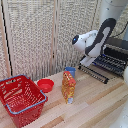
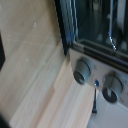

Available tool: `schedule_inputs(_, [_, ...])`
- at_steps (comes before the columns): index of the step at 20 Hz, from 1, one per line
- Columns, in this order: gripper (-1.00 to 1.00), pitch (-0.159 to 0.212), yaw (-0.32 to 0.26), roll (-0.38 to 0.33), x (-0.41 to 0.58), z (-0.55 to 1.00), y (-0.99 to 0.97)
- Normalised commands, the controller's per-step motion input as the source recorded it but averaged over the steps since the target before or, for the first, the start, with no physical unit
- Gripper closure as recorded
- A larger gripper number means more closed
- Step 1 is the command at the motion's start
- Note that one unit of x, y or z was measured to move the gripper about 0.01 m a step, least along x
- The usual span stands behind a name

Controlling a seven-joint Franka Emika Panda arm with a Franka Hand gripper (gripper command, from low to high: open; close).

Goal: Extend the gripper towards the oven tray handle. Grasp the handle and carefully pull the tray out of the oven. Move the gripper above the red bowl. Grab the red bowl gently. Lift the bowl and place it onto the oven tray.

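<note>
red bowl (image 1: 45, 85) empty on tabletop (image 1: 95, 107), basket (image 1: 21, 99) empty, tray (image 1: 111, 63) out of oven (image 1: 117, 50); gripper (image 1: 86, 61) open

We can see the gripper's fingers; the oven (image 1: 116, 55) is cut off at the edge.

From my seat, bare table (image 1: 95, 107) fills the frame's lower right. A snack bag (image 1: 68, 86) stands mid-frame beside the red bowl (image 1: 45, 85); the red basket (image 1: 21, 98) blocks lower left.
</note>
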Motion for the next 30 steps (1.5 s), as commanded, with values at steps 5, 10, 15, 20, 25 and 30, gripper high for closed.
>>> schedule_inputs(5, [-1.0,-0.006,0.008,-0.01,0.033,0.01,-0.63])
schedule_inputs(10, [-1.0,-0.024,0.0,0.0,0.0,0.21,-0.65])
schedule_inputs(15, [-1.0,-0.01,0.0,0.0,0.0,0.12,-0.58])
schedule_inputs(20, [-1.0,-0.004,0.003,0.0,-0.033,0.06,-0.57])
schedule_inputs(25, [-1.0,-0.01,0.015,0.011,-0.043,0.08,-0.47])
schedule_inputs(30, [1.0,-0.002,0.014,0.002,-0.065,0.12,-0.19])
